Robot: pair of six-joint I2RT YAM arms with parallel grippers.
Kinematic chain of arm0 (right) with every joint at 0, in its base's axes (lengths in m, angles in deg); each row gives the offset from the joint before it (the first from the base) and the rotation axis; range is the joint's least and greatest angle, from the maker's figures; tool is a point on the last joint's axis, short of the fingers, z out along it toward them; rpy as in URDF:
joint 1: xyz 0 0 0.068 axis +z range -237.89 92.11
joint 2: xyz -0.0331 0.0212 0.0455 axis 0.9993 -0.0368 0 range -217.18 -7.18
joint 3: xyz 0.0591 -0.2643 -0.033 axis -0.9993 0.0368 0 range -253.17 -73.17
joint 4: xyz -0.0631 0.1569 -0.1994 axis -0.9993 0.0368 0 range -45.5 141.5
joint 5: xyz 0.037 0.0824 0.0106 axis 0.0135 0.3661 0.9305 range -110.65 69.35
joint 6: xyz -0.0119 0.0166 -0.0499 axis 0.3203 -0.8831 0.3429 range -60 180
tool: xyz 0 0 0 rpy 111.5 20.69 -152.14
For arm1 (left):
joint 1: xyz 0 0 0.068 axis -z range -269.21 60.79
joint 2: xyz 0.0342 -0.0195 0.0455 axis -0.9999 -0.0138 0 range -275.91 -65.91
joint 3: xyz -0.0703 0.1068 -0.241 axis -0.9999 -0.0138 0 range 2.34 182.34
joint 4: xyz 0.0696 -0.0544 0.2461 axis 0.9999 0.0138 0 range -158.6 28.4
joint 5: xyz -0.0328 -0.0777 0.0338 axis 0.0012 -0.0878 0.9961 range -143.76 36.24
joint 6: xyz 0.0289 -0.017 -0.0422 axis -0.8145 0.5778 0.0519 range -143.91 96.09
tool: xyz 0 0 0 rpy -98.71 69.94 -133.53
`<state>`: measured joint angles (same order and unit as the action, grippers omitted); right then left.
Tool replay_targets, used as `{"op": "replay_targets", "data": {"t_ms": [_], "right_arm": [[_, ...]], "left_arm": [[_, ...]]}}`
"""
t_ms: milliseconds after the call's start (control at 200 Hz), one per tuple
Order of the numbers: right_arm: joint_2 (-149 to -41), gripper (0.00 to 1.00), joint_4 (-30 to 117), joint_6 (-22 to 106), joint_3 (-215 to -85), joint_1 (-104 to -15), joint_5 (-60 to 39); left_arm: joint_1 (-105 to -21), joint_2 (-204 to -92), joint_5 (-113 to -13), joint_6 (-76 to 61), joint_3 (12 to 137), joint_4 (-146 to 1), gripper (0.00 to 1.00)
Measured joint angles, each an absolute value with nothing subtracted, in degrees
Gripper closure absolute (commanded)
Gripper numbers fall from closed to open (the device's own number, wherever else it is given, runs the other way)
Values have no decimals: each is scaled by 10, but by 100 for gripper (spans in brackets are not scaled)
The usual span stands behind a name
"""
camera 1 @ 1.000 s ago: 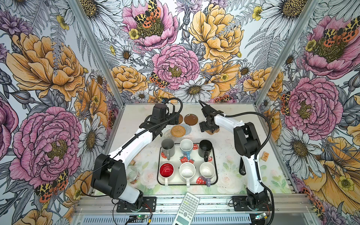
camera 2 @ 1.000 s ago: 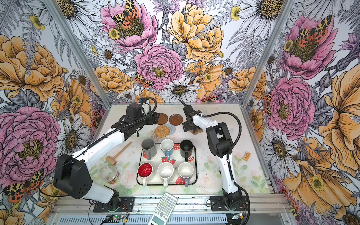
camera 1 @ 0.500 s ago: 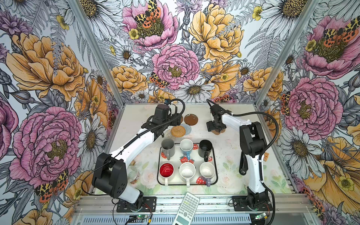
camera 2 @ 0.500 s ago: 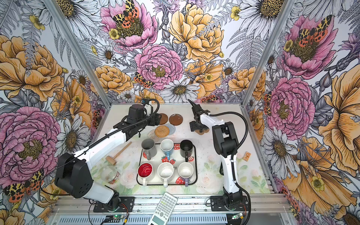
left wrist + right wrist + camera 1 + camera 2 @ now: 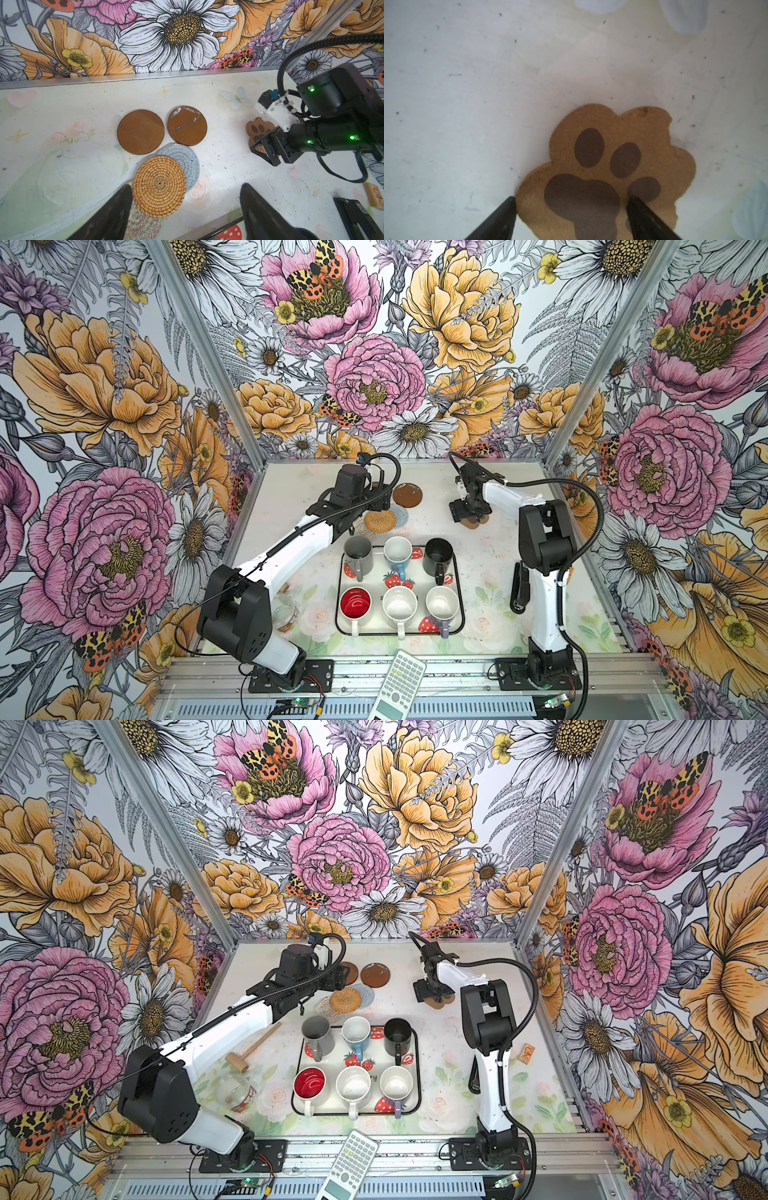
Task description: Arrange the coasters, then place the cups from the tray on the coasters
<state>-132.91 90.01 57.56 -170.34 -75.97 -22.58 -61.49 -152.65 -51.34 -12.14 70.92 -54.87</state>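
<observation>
Right gripper [image 5: 571,199]: jaws spread wide, pinching nothing. It sits low over the brown paw-shaped flat coaster [image 5: 623,124], one jaw at the coaster's edge and the other above its dark pad print. The coaster lies flat on the table beyond the far right corner of the white strawberry-print tray with thin black rim [image 5: 376,626], well apart from the other mats. My reading: it is spaced out so a mug can stand there alone.

Left gripper [image 5: 186,187]: jaws also spread and empty. It hangs over the mat pile beyond the tray's far left corner, probably lining up on the top mat.

On the tray, near row:
- white mug with red inside [image 5: 355,602]
- white speckled mug [image 5: 400,604]
- lavender mug [image 5: 441,602]

Far row:
- tall grey mug [image 5: 358,549]
- light blue mug [image 5: 397,549]
- black mug [image 5: 438,551]

All six are upright, handles toward the near edge, and none is on a coaster. They likely wait there until the mats are laid out.

Just beyond the tray's far edge, the whitish crochet mat [image 5: 141,224] lies lowest. The tan woven rattan round [image 5: 159,186] lies partly on it and also overlaps the blue-grey crochet round [image 5: 187,158]. Stacked like this, no cup would sit level, so these need separating.

Farther beyond are the plain brown wooden disc [image 5: 140,132] and the white-scuffed brown wooden disc [image 5: 187,125]. They lie flat, side by side, with a thin gap between them. The scuffed one meets the blue-grey round's rim; I cannot tell whether it touches or overlaps.
</observation>
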Motion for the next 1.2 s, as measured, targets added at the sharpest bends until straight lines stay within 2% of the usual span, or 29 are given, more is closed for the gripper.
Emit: {"op": "replay_targets", "data": {"t_ms": [255, 385, 480, 635, 1201], "right_arm": [[-1263, 15, 924, 564, -1698, -800, -156], [-1207, 19, 918, 554, -1667, -820, -144], [-1182, 26, 916, 543, -1628, -829, -138], [-1179, 32, 909, 521, -1565, -835, -122], [-1182, 35, 846, 478, -1509, -862, -90]], "left_arm": [[-602, -1526, -511, -121, 709, -549, 17], [-600, -1525, -507, -121, 709, -548, 17], [-599, -1523, -505, -121, 709, -548, 17], [-598, -1520, -503, -121, 709, -549, 17], [-591, -1519, -502, -121, 709, -549, 17]]}}
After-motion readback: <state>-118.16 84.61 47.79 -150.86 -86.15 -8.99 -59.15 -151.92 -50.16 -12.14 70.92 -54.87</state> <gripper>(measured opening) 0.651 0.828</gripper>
